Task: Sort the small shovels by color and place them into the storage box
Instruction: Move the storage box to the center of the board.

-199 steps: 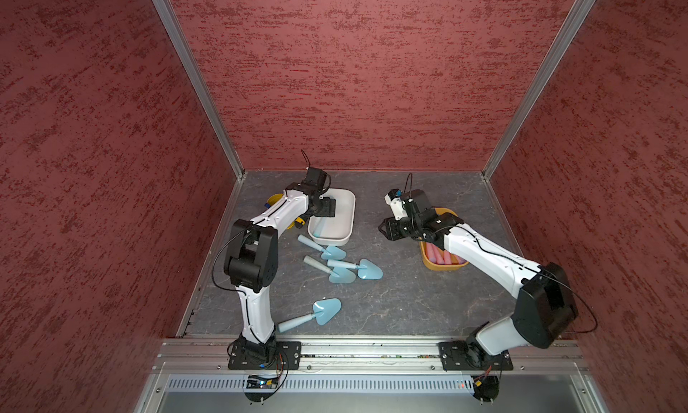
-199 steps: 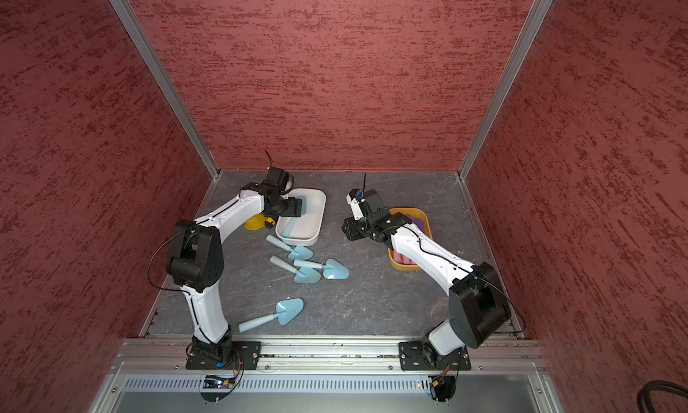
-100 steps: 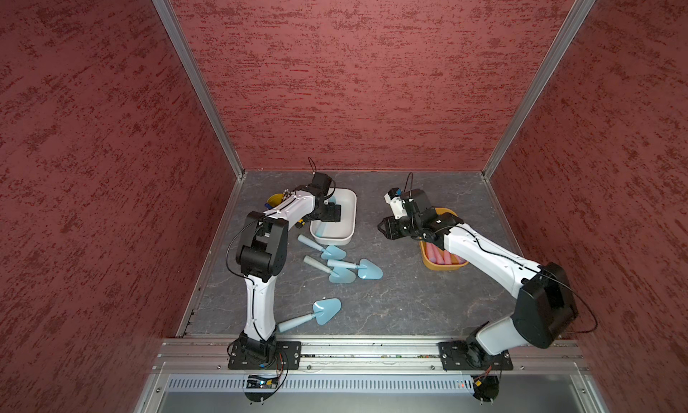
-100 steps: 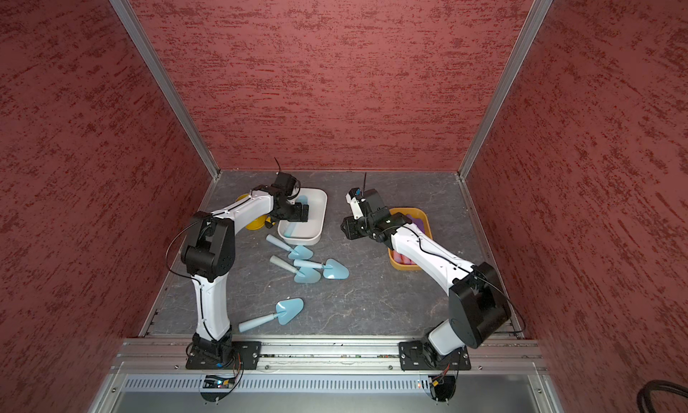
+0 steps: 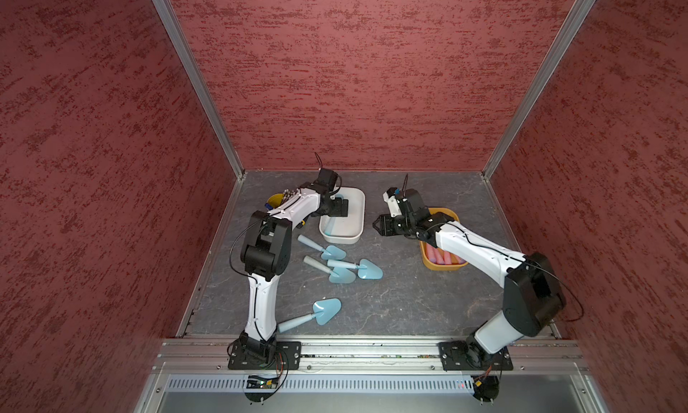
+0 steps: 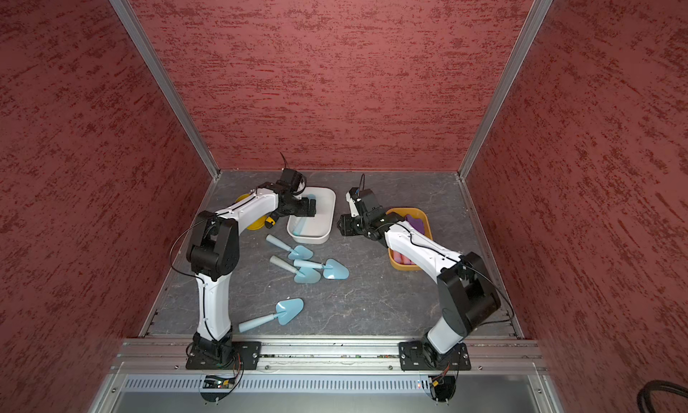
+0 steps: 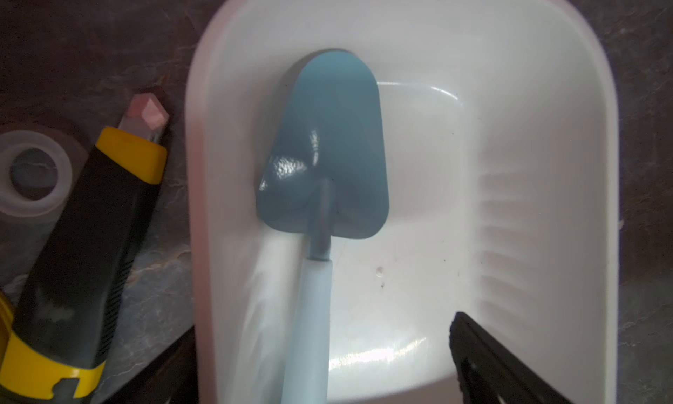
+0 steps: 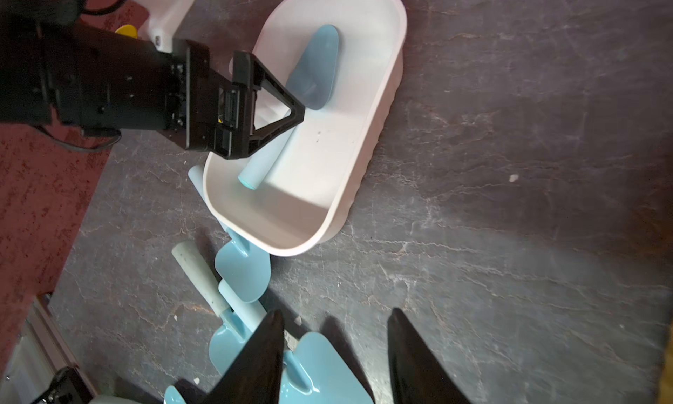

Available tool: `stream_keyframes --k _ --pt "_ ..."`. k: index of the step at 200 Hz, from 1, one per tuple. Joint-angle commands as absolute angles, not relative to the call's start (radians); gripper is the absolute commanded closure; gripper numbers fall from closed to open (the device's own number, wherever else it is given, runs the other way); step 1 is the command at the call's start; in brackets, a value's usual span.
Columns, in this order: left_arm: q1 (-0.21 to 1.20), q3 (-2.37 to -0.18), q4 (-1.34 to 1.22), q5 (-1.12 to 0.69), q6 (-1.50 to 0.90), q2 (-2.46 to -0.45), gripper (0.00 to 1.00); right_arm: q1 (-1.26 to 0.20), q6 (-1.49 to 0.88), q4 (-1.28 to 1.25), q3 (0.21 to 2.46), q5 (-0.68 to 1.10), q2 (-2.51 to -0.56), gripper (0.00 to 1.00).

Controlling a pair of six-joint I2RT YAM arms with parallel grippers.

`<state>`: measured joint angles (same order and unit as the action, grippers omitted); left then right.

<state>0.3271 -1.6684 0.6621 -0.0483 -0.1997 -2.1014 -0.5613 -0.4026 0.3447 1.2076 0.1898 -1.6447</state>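
Hovering L gripper [image 5: 337,209]: we see fingers wide, gripping nothing, over white box [image 5: 344,239].
Blue shovel [image 7: 324,147]: lies inside white box.
R gripper [image 8: 335,314]: fingers apart, holding nothing.
Other blue shovels [image 5: 370,271]: 4 on floor [image 5: 402,303], mid frame.

Both hovering low: left end effector [image 5: 340,208] spread wide; right end effector [image 8: 335,313] partly parted, pointing leftward.

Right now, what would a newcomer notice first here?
A blue shovel lies in the white box, directly under the open left hand. Four more blue shovels lie loose on the floor nearer the robot's base. The orange box on the right holds pink stick-like things.
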Motion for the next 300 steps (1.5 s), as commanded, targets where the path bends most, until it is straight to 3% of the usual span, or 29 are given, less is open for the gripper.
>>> stream_keyframes --k 1,72,117,223,300 --pt "0.302 -1.683 0.598 -0.089 -0.234 -2.102 0.00 -0.569 -0.509 0.275 1.276 0.160 -1.710 0.50" --pt "0.299 -1.693 0.586 -0.171 -0.302 -2.134 0.00 -0.530 -0.587 0.282 1.451 0.167 -1.938 0.48" --pt "0.328 -1.690 0.593 -0.190 -0.315 -2.120 0.00 -0.499 -0.569 0.301 1.477 0.164 -1.985 0.48" --pt "0.416 -1.712 0.611 -0.176 -0.300 -2.111 0.00 -0.449 -0.498 0.352 1.372 0.116 -1.874 0.48" --pt "0.413 -1.636 0.690 -0.127 -0.060 -1.930 0.00 -0.448 -0.366 0.344 1.266 0.066 -1.667 0.48"
